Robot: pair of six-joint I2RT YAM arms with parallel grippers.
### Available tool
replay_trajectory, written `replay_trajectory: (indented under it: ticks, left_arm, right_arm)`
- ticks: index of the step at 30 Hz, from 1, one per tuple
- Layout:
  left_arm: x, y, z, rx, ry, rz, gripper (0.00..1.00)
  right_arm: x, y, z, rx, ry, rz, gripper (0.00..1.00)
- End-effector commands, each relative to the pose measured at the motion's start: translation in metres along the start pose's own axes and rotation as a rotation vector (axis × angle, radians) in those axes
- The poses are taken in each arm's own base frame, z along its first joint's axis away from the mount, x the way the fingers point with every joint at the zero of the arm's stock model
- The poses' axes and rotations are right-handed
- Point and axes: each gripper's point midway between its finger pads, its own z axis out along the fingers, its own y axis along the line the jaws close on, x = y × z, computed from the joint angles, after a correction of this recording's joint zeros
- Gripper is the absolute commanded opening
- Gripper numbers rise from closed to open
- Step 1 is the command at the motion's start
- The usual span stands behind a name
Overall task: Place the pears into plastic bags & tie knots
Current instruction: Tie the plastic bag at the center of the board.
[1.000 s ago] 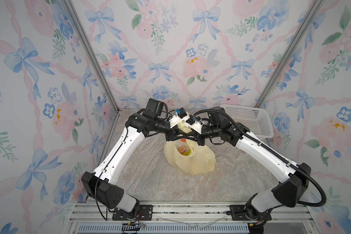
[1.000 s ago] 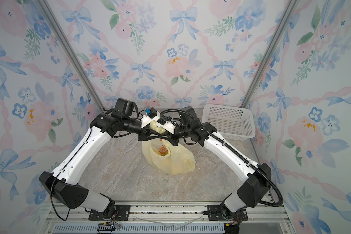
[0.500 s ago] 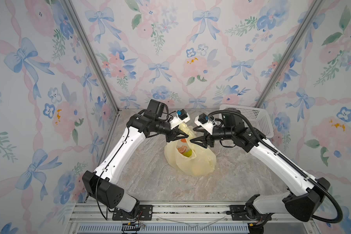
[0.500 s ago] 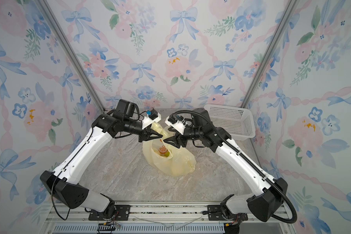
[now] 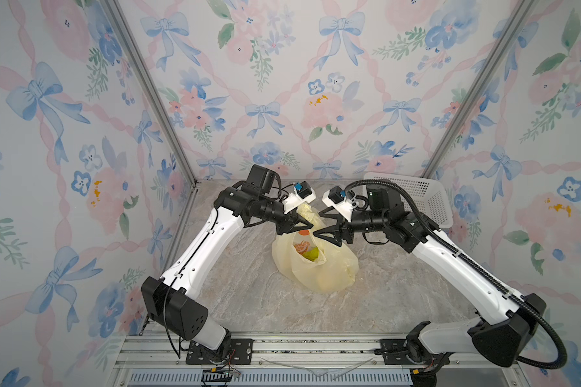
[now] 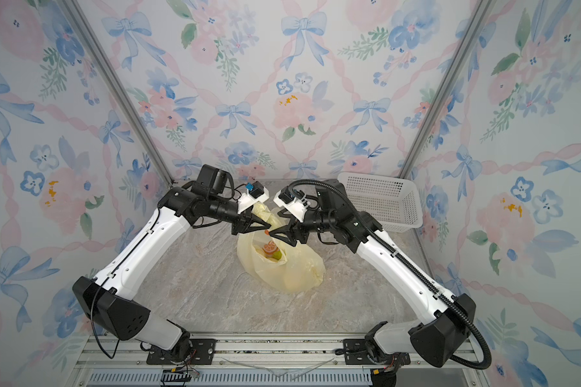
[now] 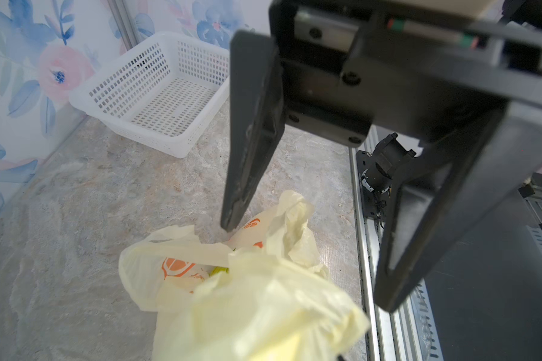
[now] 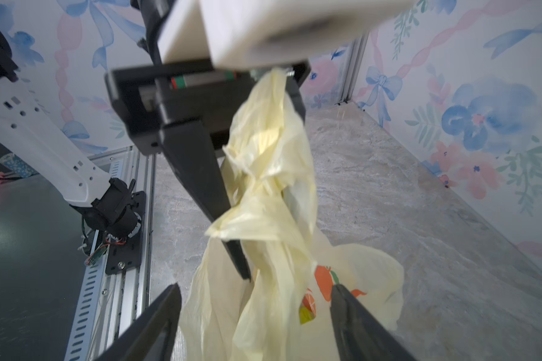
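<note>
The pale-yellow plastic bag with orange prints lies mid-table, its mouth gaping. A green pear shows inside; other pears are only bulges under the film. My left gripper hovers over the bag's far rim, shut on a bunched handle strip that hangs down from it. Facing it a hand's width to the right, my right gripper is open, with the loose strip hanging in front of its spread fingers and none of it pinched. No knot is in view.
A white perforated basket stands empty at the back right, against the wall. The marble tabletop runs bare around the bag, with the metal rail along its front edge. Patterned walls close in on three sides.
My right gripper has opened, let go of the bag's handle and pulled back to the right. The left gripper has kept its hold and stayed almost in place.
</note>
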Motion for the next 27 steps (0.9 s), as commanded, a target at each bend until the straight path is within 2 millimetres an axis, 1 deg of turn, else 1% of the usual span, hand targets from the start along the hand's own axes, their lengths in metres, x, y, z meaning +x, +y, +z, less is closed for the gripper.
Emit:
replay_trajectory:
  ticks: [1,4,5,6,7,8,9,10,11,13,15,17,19,22,24,25,27]
  left_arm:
    - [-0.001,-0.003,-0.002,0.008,0.001,0.011,0.34]
    - [-0.001,-0.004,-0.002,0.01,-0.002,0.002,0.39]
    - [-0.001,-0.003,-0.002,0.009,-0.001,-0.004,0.42]
    - [0.0,-0.002,-0.002,0.005,0.001,-0.011,0.51]
    - [0.001,-0.001,-0.003,-0.005,0.005,-0.016,0.6]
    - [0.003,0.001,-0.004,-0.017,0.011,-0.024,0.66]
    - [0.005,0.003,-0.007,-0.033,0.014,-0.03,0.71]
    - [0.007,0.004,-0.009,-0.049,0.016,-0.037,0.75]
    - [0.009,0.005,-0.013,-0.063,0.018,-0.045,0.78]
    - [0.015,0.007,-0.019,-0.083,0.014,-0.056,0.8]
    - [0.02,0.008,-0.022,-0.098,0.015,-0.061,0.8]
    - [0.021,0.007,-0.02,-0.087,0.014,-0.062,0.78]
    - [0.019,0.008,-0.015,-0.067,0.011,-0.068,0.7]
    - [0.014,0.007,0.001,-0.027,0.024,-0.06,0.51]
    - [0.013,0.005,0.014,-0.004,0.043,-0.052,0.42]
    - [0.013,0.004,0.019,0.009,0.048,-0.051,0.4]
    - [0.013,0.005,0.027,0.024,0.057,-0.057,0.36]
  right_arm:
    - [0.019,0.008,0.005,-0.003,0.049,0.002,0.75]
    - [0.028,-0.003,0.012,0.042,0.067,0.023,0.66]
    - [0.029,-0.006,0.013,0.051,0.065,0.025,0.52]
    - [0.028,-0.008,0.012,0.062,0.058,0.023,0.35]
    - [0.028,-0.01,0.011,0.074,0.052,0.023,0.22]
    - [0.027,-0.013,0.009,0.086,0.043,0.021,0.11]
    - [0.027,-0.015,0.006,0.094,0.036,0.02,0.03]
    - [0.027,-0.017,0.003,0.098,0.029,0.024,0.0]
    - [0.027,-0.019,-0.001,0.098,0.024,0.027,0.0]
    - [0.028,-0.024,-0.008,0.111,0.018,0.026,0.0]
    - [0.026,-0.03,-0.017,0.124,0.006,0.012,0.0]
    - [0.023,-0.035,-0.022,0.121,-0.002,0.003,0.0]
    - [0.019,-0.038,-0.026,0.108,-0.01,-0.015,0.0]
    - [0.013,-0.029,-0.028,0.033,-0.016,-0.056,0.0]
    - [0.008,-0.013,-0.028,-0.063,-0.034,-0.093,0.0]
    - [0.007,-0.007,-0.028,-0.096,-0.046,-0.102,0.0]
    - [0.004,0.01,-0.031,-0.183,-0.086,-0.124,0.0]
